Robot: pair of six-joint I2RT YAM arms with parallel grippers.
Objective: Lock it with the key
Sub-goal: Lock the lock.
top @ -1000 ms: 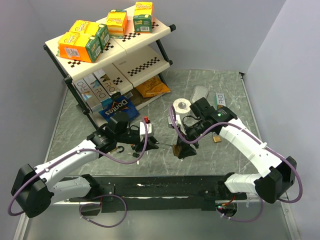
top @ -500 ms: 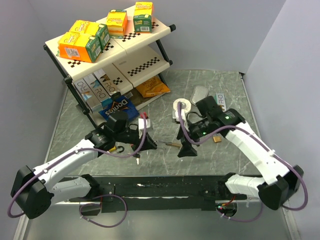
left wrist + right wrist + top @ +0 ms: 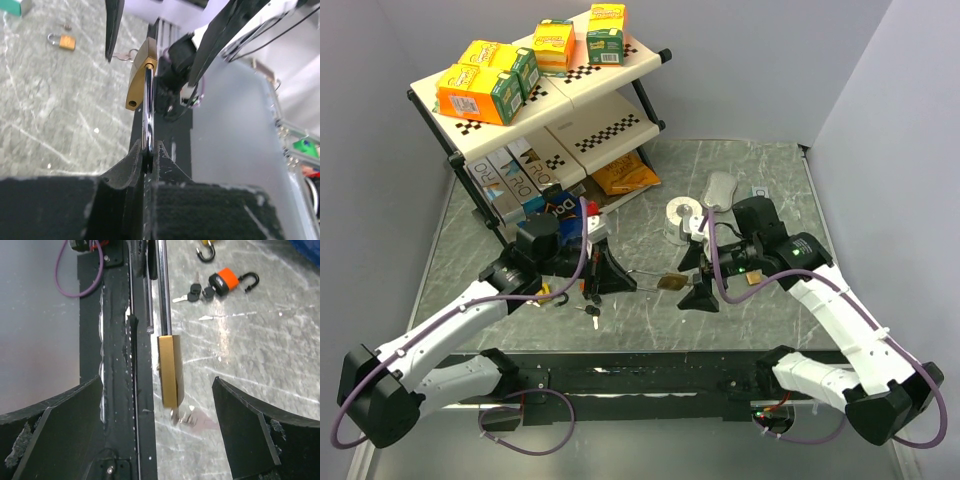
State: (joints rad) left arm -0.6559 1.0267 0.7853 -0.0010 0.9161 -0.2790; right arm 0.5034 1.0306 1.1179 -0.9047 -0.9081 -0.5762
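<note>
Left jaws were clamped tight on the steel shackle [image 3: 148,115] of the brass padlock [image 3: 139,75], and that lock hung out in the air over the near middle of the table [image 3: 770,170], body pointing toward the right arm [image 3: 840,310]. A silver key [image 3: 186,416] showed at the far end of the body. Right jaws stood spread wide, one finger either side of the lock body, clear gaps on both sides and no contact.

Now the surface, from the left. It was a grey marbled top with pale veins, a black rail along its near edge. At the back left stood a cream shelf rack [image 3: 600,130] with checkered trim, orange boxes [image 3: 470,95] on its top tier and a blue Doritos bag [image 3: 555,208] at its foot. Under the left arm [image 3: 450,325] lay an orange padlock [image 3: 222,282] with its shackle swung open, black-headed keys [image 3: 197,291] just beside it. Past the middle sat a white tape roll [image 3: 680,212], and to the right a small brass padlock [image 3: 66,42] lay flat. Plain pale walls [image 3: 740,60] closed the table in behind and on both sides.
</note>
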